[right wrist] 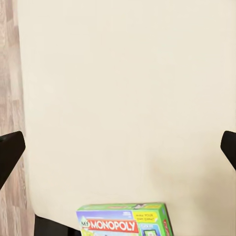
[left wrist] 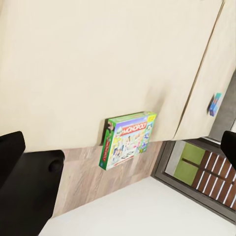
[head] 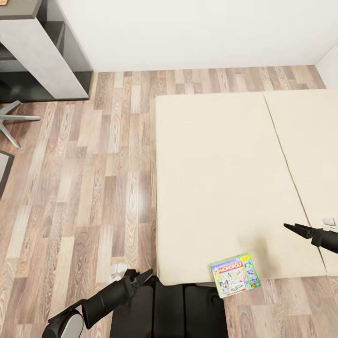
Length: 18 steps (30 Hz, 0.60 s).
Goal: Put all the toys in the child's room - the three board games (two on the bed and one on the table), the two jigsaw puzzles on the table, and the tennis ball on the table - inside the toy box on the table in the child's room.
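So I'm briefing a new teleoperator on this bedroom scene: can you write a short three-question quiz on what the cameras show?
1. True or false: the MONOPOLY box lies in the middle of the bed.
2. Multiple choice: the right gripper is A) shut on the box, B) open above the mattress holding nothing, C) resting on the floor.
3. Fill in: the left gripper hangs low beside the robot's base, over the wooden ____.

Key:
1. False; it sits at the near edge, overhanging it.
2. B; the right wrist view shows the fingertips spread wide.
3. floor.
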Motion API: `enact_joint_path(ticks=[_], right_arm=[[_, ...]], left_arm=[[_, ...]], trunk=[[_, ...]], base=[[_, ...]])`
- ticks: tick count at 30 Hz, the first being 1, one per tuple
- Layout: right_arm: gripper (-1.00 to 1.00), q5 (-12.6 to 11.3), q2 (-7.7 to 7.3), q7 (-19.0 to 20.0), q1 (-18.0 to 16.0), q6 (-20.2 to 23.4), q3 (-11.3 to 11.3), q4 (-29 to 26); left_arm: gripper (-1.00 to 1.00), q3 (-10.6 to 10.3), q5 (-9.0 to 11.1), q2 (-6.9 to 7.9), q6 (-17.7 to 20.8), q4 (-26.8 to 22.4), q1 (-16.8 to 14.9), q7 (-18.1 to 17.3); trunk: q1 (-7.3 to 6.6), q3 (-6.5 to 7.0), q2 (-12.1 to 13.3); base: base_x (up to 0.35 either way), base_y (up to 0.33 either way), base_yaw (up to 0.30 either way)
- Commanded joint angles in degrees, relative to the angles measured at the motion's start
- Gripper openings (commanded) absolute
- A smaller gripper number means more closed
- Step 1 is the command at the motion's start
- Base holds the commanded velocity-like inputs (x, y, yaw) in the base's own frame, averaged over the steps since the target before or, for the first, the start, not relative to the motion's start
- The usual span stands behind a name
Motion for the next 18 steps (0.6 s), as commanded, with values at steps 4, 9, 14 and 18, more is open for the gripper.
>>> enact_joint_path(ticks=[4,9,14,18], right_arm=[[1.00,-0.19,-0.01,0.10,-0.02,0.43,-0.03,0.02],[1.00,-0.19,0.00,0.10,-0.02,0.43,-0.06,0.01],[1.00,-0.20,0.00,0.10,-0.02,0.43,-0.07,0.02],[1.00,-0.18,0.04,0.06,-0.02,0.43,-0.06,0.01]], left_arm=[[1.00,0.06,0.31,-0.03,0.41,-0.03,-0.01,0.01],[1.00,0.06,0.31,-0.03,0.41,-0.03,-0.01,0.01],[1.00,0.06,0.31,-0.03,0.42,-0.03,-0.01,0.01],[1.00,0.06,0.31,-0.03,0.42,-0.03,-0.01,0.01]], trunk=[[0.04,0.31,-0.08],[0.04,0.77,-0.08],[0.04,1.24,-0.08],[0.04,1.61,-0.08]], base=[[0.000,0.000,0.000],[0.000,0.000,0.000],[0.000,0.000,0.000],[0.000,0.000,0.000]])
